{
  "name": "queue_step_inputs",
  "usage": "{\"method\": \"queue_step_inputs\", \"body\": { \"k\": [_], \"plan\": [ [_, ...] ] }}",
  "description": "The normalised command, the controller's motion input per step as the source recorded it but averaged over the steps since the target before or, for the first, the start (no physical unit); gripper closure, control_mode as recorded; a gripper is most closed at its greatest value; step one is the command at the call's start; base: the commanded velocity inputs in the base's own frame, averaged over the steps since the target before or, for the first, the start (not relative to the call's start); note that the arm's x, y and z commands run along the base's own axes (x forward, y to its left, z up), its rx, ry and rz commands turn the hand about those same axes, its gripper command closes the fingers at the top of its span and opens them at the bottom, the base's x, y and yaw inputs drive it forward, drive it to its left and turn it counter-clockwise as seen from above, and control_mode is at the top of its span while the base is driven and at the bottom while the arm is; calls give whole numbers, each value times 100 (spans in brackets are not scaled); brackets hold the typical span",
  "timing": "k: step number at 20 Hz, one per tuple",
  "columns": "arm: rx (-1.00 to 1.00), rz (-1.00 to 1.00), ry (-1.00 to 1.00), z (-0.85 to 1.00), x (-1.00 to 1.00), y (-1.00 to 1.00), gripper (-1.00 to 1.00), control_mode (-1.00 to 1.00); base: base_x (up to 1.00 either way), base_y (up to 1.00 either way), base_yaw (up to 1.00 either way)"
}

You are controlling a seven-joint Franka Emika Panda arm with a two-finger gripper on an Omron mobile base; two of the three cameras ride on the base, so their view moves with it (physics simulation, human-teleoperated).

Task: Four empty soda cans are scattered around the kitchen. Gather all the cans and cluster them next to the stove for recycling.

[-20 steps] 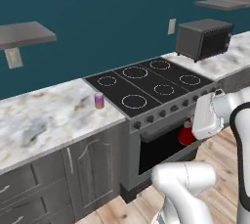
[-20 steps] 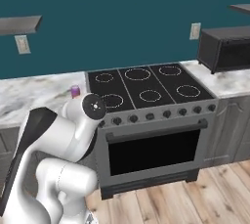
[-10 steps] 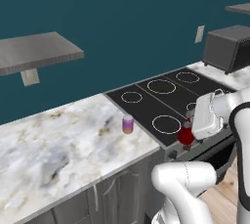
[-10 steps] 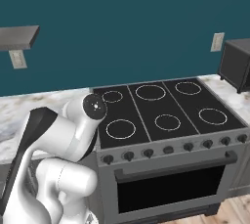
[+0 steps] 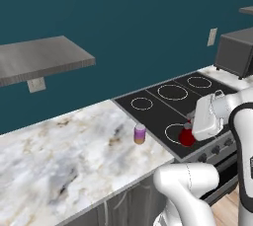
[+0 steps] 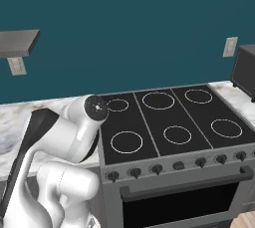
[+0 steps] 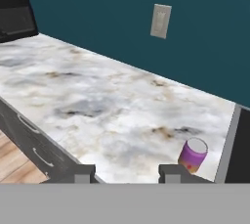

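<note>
Red soda can sits in the gripper (fingers wide apart around it) above the stove; purple soda can stands upright on the marble surface beside the stove's left edge.

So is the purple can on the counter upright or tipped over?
Upright. The purple can stands on its base on the counter beside the stove, silver top facing up.

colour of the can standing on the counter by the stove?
Purple-magenta can with a silver top, clearest in the hand view.
</note>
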Motion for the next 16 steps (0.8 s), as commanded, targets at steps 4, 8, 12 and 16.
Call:
{"method": "queue_step_inputs", "body": {
  "k": [4, 8, 12, 16],
  "plan": [
    [-2, 0, 1, -11, 3, 0, 100, -100, 0, 0, 0],
    [-2, 0, 1, -27, 5, 3, 100, -100, 0, 0, 0],
    [0, 0, 0, -39, 40, 23, 100, -100, 0, 0, 0],
    [0, -2, -2, -36, 71, 26, 100, -100, 0, 0, 0]
  ]
}}
